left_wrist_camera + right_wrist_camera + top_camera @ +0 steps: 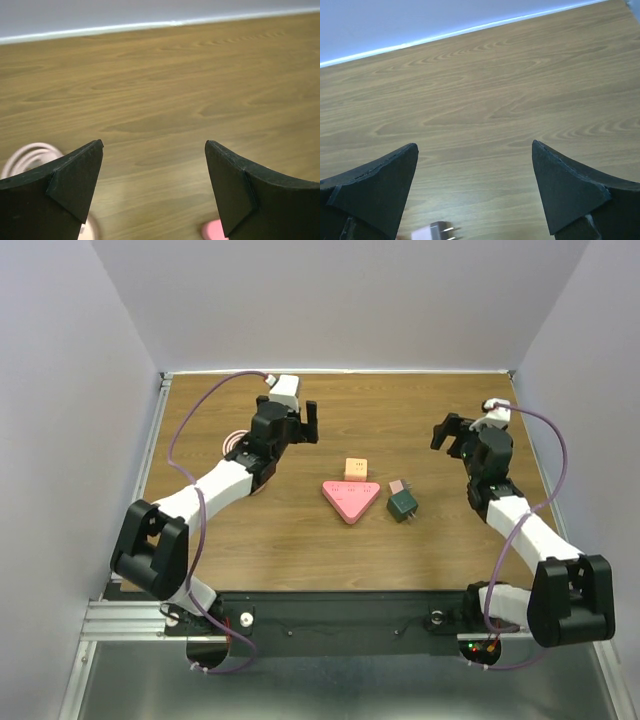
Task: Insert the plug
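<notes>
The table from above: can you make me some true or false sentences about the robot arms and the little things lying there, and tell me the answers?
1. The pink triangle lies on the table between the two arms. True.
2. The left gripper holds the little orange block. False: it is open and empty, and the block lies on the table.
3. The dark green plug lies to the right of the pink triangle. True.
4. The right gripper is shut. False: it is wide open with nothing in it.
5. The dark green plug is already pushed into the pink triangle. False: it lies beside it.
</notes>
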Controlling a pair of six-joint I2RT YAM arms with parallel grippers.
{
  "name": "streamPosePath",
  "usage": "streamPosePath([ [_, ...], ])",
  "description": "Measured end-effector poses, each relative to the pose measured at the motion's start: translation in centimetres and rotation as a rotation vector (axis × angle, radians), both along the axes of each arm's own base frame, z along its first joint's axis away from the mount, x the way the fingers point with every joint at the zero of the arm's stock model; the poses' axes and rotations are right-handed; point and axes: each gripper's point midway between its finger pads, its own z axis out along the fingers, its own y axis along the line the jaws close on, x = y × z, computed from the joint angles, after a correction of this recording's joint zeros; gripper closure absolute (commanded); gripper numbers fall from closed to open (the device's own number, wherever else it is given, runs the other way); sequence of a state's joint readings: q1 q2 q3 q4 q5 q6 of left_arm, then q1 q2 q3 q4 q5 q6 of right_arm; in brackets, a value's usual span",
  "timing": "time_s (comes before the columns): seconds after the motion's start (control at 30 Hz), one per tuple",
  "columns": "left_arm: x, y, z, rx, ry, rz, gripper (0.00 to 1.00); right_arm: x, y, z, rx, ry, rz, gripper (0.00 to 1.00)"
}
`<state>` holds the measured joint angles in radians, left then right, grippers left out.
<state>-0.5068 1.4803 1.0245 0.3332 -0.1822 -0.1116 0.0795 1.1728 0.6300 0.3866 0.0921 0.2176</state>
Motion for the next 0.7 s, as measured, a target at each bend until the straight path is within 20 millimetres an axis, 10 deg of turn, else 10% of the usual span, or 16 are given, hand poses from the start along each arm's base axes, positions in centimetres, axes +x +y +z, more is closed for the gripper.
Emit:
streamPosePath([
  [0.3,-0.7,-2.8,-1.8,-0.106,0.075,-0.076,0.06,1.2,8.6,-0.4,0.043,0.087,0.204,0.00],
  [0.7,-3.6,-0.4,-2.9,-0.093,0.072,-0.046,0.06,1.5,22.1,-5.4,0.084,0.298,0.396,0.03],
])
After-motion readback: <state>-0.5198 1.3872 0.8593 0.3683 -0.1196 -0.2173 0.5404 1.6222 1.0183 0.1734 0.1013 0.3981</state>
